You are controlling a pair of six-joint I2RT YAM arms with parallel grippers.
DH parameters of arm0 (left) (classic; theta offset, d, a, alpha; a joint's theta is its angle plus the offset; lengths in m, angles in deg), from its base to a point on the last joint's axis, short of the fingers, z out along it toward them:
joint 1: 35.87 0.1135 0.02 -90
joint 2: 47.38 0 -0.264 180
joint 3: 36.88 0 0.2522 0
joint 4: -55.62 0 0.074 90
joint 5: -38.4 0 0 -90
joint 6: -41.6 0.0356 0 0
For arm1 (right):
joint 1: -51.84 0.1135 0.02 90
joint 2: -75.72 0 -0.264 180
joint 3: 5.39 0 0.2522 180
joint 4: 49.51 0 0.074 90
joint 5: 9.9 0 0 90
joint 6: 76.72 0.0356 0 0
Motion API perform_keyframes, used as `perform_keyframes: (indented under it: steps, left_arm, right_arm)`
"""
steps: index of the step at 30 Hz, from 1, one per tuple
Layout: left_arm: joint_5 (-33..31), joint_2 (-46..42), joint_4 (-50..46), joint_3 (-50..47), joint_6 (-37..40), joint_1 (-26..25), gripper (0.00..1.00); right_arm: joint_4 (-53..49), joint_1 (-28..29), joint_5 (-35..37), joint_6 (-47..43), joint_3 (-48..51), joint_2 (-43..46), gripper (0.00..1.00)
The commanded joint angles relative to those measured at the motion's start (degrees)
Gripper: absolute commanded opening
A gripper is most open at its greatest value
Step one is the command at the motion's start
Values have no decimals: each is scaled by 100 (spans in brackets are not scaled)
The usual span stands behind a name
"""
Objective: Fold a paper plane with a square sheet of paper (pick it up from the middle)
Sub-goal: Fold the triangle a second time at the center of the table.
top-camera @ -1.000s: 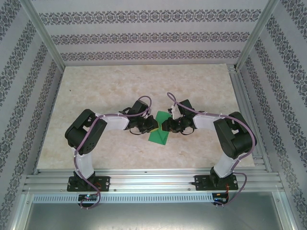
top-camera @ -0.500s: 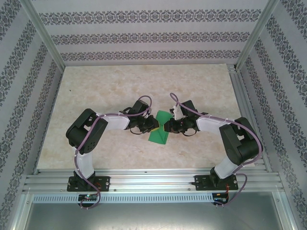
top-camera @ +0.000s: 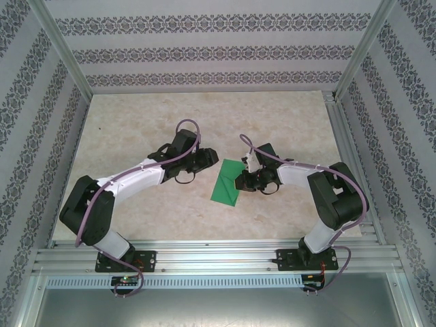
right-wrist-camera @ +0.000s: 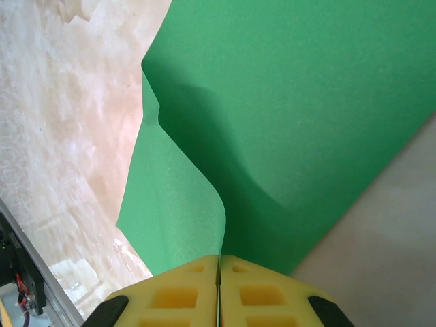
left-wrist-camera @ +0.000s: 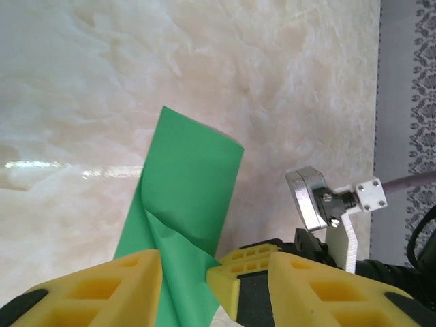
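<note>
Near edge: Both arm bases are bolted to a silver aluminium rail (top-camera: 218,253).
Left arm: Its elbow has been swung out toward the near left corner since a second ago.
Paper: A thin bright green paper sheet (top-camera: 226,182), folded into a long strip, lies at the middle of the table between the two grippers. It has stayed in place, and its left edge is now uncovered.
Right gripper: The black right gripper (top-camera: 239,181) is clamped on the sheet's right edge. A curled layer is pinched between its yellow fingers (right-wrist-camera: 180,293). It has barely shifted.
Left gripper: The black left gripper (top-camera: 210,158) is seen with its jaws parted and nothing held. It has been drawn back from the sheet's left edge and now stands apart from it.
Table: A pale marbled tabletop (top-camera: 136,116) carries the sheet.
Far side: A patterned wallpaper wall (top-camera: 204,51) closes the scene.
</note>
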Motion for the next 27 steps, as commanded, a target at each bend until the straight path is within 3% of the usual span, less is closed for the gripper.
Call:
perform_keyframes:
  steps: [1, 14, 27]
  left_arm:
    - [-376, -16, -331, -170, 111, 45, 45]
    - [1105, 875, 653, 43, 21, -38, 26]
    - [1210, 1557, 531, 467, -112, -505, 21]
  right_arm:
    - [-198, -30, 83, -200, -163, -56, 10]
    - [-395, -57, 149, -317, -411, -140, 12]
    - [-353, -57, 158, -413, -451, -265, 13]
